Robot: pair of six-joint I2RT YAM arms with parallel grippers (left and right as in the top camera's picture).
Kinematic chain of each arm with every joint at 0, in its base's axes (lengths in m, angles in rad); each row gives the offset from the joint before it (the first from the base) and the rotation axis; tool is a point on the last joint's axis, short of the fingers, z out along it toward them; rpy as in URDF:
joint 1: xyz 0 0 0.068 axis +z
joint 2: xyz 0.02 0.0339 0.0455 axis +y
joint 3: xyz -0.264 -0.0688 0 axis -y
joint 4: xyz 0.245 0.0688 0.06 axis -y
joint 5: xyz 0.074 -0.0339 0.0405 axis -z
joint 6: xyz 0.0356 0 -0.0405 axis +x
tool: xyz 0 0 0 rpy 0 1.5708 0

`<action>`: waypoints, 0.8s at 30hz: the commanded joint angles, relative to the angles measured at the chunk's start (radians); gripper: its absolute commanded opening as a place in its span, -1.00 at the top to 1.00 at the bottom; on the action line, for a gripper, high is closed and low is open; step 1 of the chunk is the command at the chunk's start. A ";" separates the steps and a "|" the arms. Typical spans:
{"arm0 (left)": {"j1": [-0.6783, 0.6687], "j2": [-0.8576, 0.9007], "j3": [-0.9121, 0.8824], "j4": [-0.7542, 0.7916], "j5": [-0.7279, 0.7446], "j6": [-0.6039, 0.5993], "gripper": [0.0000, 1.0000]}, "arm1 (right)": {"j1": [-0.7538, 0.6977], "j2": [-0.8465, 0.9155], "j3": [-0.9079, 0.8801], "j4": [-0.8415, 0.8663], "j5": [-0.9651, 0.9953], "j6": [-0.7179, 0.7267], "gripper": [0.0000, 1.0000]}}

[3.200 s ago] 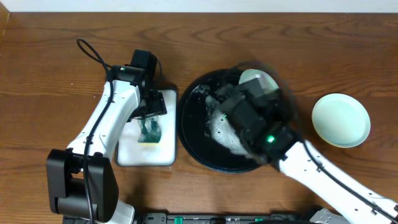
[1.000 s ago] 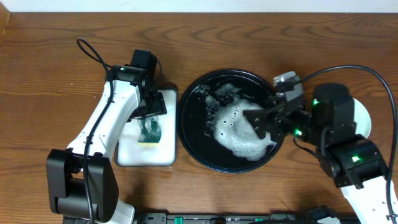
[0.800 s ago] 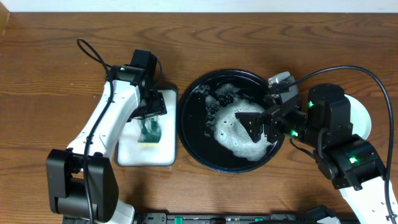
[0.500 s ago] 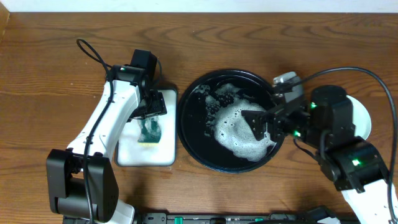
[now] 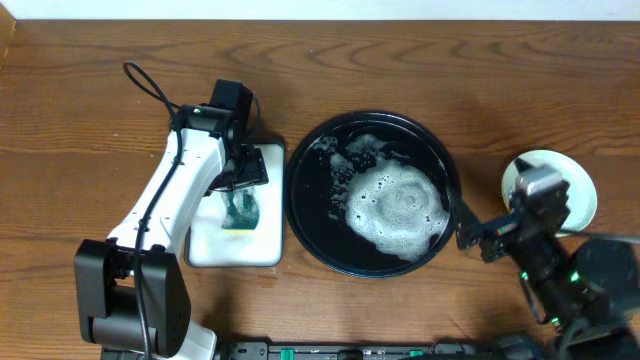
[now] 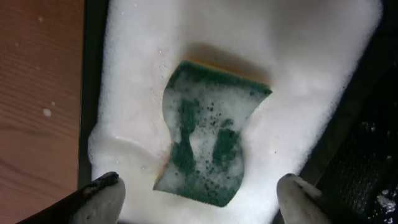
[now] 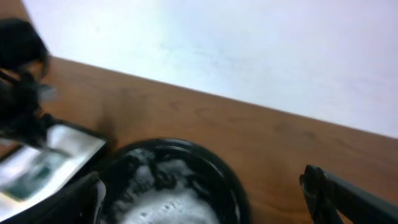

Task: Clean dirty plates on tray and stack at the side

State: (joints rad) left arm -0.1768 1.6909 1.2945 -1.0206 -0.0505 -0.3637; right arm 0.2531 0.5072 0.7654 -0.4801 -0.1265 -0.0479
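Warm brown wood grain runs across the surface, and in the right wrist view a plain white wall rises behind its far edge.

At the middle sits the tray, round, glossy and black with a raised rim. A rough disc of white foam covers its floor, with darker bubbles towards the upper left.

Just left of the tray, almost touching its rim, is a white rectangular dish with a dark border, full of suds. A green sponge lies in it, its scouring face flecked with foam and a thin yellow edge showing along the top.

The left tool hangs over that dish with its fingers spread wide on either side of the sponge, touching nothing.

To the right of the tray and clear of it, a pale mint plate rests on the wood. The right arm hides its lower left part, so how many plates lie there cannot be told.

The right tool is near the tray's right rim, its fingers set far apart and empty. That arm is smeared with blur in the overhead view, and the right wrist view is soft throughout.
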 commanded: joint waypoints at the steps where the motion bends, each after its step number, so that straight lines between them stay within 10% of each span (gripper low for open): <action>1: 0.003 -0.003 0.005 -0.002 -0.001 0.005 -0.66 | -0.010 -0.108 -0.227 0.093 0.046 -0.024 -0.99; 24: 0.003 -0.003 0.005 -0.002 -0.001 0.005 -0.66 | -0.011 -0.502 -0.760 0.425 0.070 -0.029 -0.99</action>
State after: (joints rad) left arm -0.1768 1.6909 1.2945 -1.0203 -0.0509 -0.3634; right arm 0.2493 0.0154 0.0071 -0.0502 -0.0692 -0.0635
